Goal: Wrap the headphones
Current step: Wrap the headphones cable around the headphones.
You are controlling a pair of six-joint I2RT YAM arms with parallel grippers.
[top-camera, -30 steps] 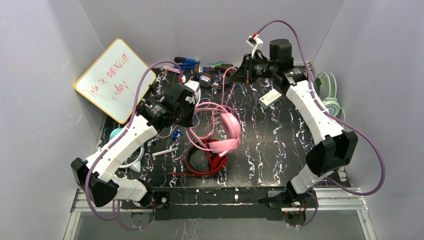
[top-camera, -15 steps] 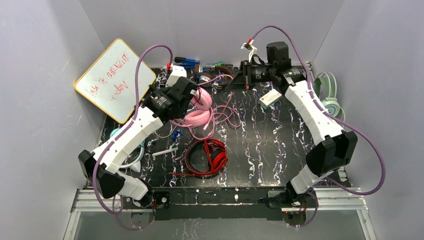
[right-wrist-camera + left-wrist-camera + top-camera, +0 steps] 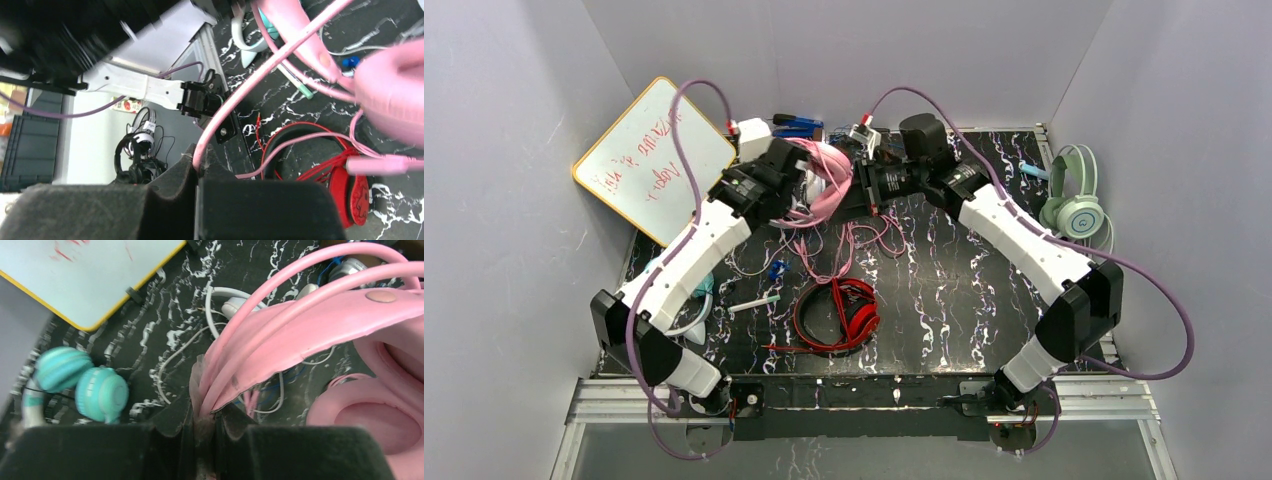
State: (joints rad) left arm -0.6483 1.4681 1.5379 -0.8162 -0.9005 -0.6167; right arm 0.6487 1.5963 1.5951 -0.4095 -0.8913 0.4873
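Just beyond the red headphones [image 3: 849,315] on the tabletop [image 3: 984,300], the pink headphones [image 3: 824,185] hang lifted. The left fingers [image 3: 204,415] clamp the headband [image 3: 310,325]; the right fingers [image 3: 198,170] pinch the cord [image 3: 227,106]. Hold the cord taut and lay each turn snugly around the band.

**A:** What is at the upper centre of the frame?

**B:** The pink headphones [image 3: 830,188], held between the left gripper [image 3: 804,185] and the right gripper [image 3: 859,185]. Their cord trails down onto the black marbled table [image 3: 964,290].

**A:** And elsewhere?

**B:** Red headphones [image 3: 844,315] lie at lower centre. Mint green headphones [image 3: 1074,200] sit at the right edge. A whiteboard [image 3: 649,160] leans at upper left.
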